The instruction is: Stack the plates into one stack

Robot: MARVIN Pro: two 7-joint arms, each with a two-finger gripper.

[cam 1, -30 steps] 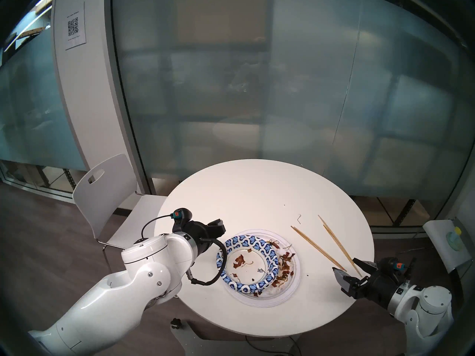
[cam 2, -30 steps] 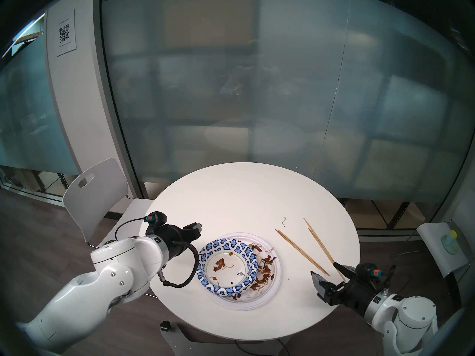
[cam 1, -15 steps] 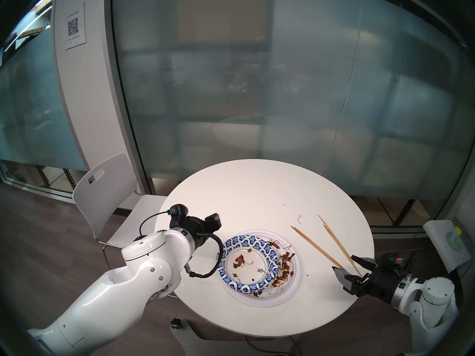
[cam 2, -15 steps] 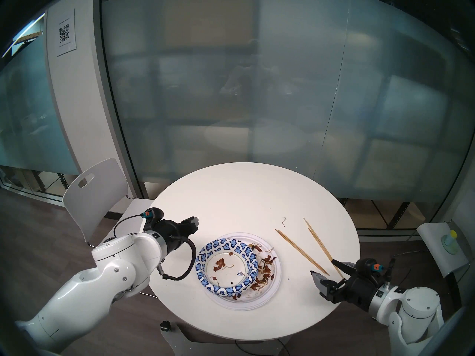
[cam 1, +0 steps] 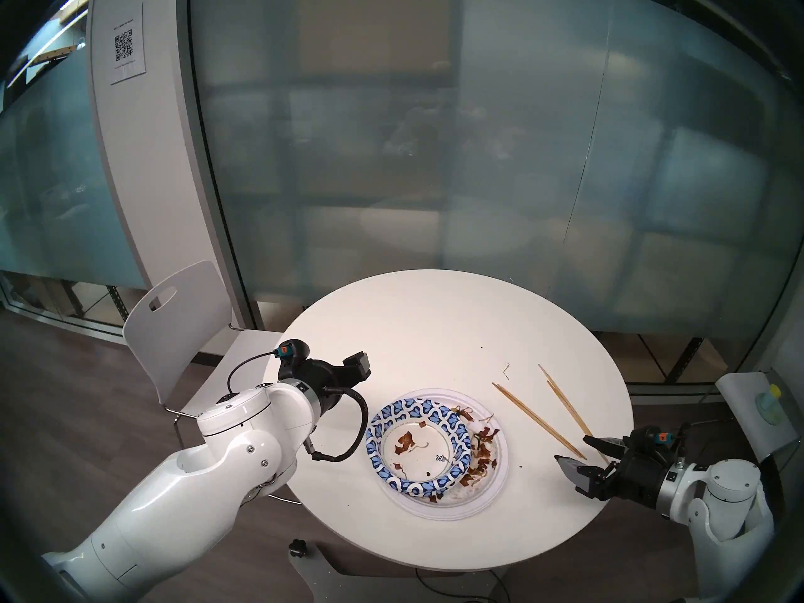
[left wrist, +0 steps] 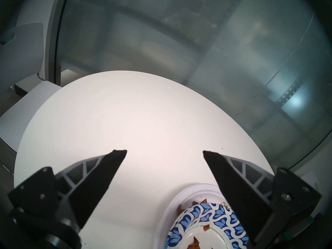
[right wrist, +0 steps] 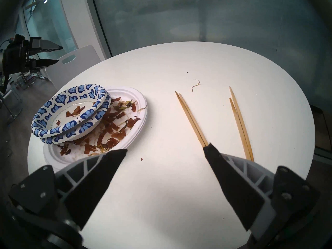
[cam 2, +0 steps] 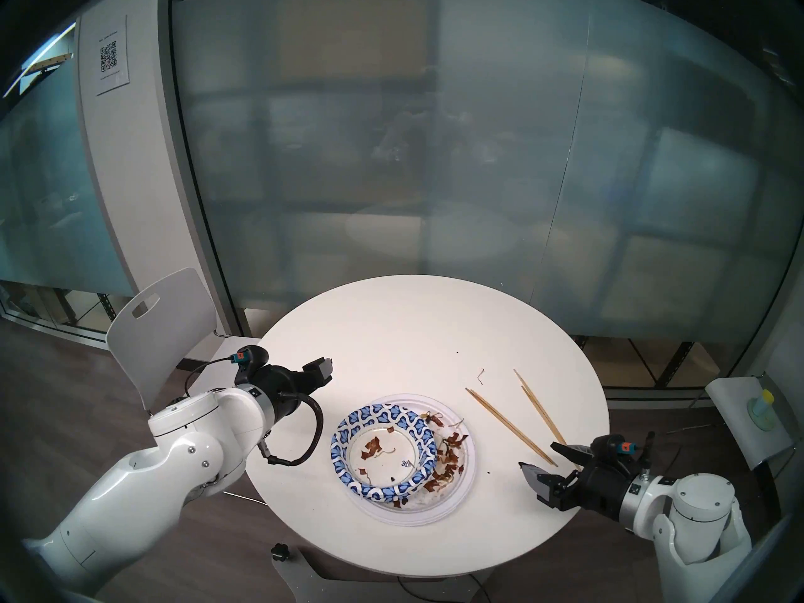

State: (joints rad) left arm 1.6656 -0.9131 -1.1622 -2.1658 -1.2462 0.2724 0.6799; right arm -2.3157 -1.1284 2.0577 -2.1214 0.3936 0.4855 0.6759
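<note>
Well, we look very nearly finished! The stack [cam 1: 437,454] sits on the near half of the round table [cam 1: 435,328], white plates [right wrist: 133,96] underneath and the two blue-patterned dishes [right wrist: 71,108] nested on top, pushed toward our left side of the white rim instead of centred. From the right wrist view we count two patterned rims, one inside the other; the edges lower down suggest more than one white plate, though we cannot count them for certain. Brown food scraps [right wrist: 115,128] lie across the exposed white surface.

Our left gripper [left wrist: 164,151] hangs above the table just left of the pile, jaws spread wide and empty. Our right gripper [right wrist: 165,149] waits at the table's right edge, also wide apart, holding nothing, with two pairs of chopsticks [cam 1: 552,410] lying just ahead of it.

No loose plate shows anywhere else, so we judge the stacking done. At most, the top dishes could be nudged toward centre.
</note>
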